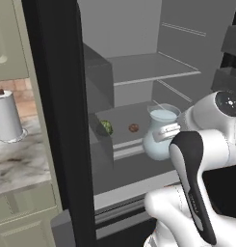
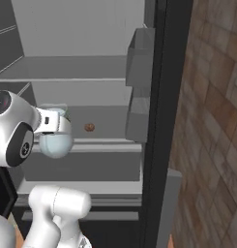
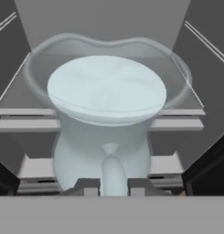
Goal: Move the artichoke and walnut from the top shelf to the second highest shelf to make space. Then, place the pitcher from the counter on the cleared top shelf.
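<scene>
Pale blue-grey, the pitcher [image 3: 106, 114] hangs by its side handle, which the fingers [image 3: 88, 185] clench from both sides; its bulbous body and flared rim stand just beyond the fingertips, in front of the open fridge. Farther past them, on the second highest shelf [image 1: 134, 143], lie the artichoke [image 1: 106, 127] and the walnut [image 1: 134, 128], apart. Above, the top shelf [image 1: 153, 77] is bare.

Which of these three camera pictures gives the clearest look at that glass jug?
The hand view: the pitcher sits close up, rim, body and handle plain, the gripper shut on its handle. The left base view shows it small, partly behind the arm; the right base view shows even less.
</scene>
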Controlling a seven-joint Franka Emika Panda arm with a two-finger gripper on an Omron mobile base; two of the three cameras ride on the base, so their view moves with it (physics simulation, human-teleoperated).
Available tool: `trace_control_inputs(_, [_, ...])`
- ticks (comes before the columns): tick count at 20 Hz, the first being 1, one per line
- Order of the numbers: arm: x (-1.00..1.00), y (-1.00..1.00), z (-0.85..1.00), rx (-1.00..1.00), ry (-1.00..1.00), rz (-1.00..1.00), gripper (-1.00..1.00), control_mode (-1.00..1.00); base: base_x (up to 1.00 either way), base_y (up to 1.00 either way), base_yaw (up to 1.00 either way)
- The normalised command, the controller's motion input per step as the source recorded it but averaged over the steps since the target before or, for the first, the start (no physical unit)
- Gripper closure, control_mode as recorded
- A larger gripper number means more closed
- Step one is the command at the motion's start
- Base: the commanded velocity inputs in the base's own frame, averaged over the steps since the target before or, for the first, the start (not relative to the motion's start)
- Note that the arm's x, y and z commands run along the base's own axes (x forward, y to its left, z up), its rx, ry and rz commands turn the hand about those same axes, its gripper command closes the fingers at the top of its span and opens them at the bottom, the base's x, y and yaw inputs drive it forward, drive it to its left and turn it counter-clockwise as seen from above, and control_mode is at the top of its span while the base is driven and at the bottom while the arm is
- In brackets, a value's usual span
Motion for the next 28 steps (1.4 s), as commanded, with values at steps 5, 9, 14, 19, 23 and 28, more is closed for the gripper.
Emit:
trace_control_inputs(5, [0.0,0.0,0.0,0.0,0.0,0.0,1.0,1.0,0.2,0.17,0.07])
trace_control_inputs(9, [0.0,0.0,0.21,0.0,-0.12,0.07,1.0,-1.0,0.0,0.0,0.0])
trace_control_inputs(14, [0.0,0.0,0.6,0.0,-0.11,0.03,1.0,-1.0,0.0,0.0,0.0])
trace_control_inputs(19, [0.02,0.0,0.87,0.0,-0.01,0.0,1.0,-1.0,0.0,0.0,0.0])
trace_control_inputs(23, [0.03,0.0,0.85,0.0,-0.01,0.0,1.0,-1.0,0.0,0.0,0.0])
trace_control_inputs(28, [0.0,0.0,0.48,0.0,-0.05,0.0,1.0,-1.0,0.0,0.0,0.0])
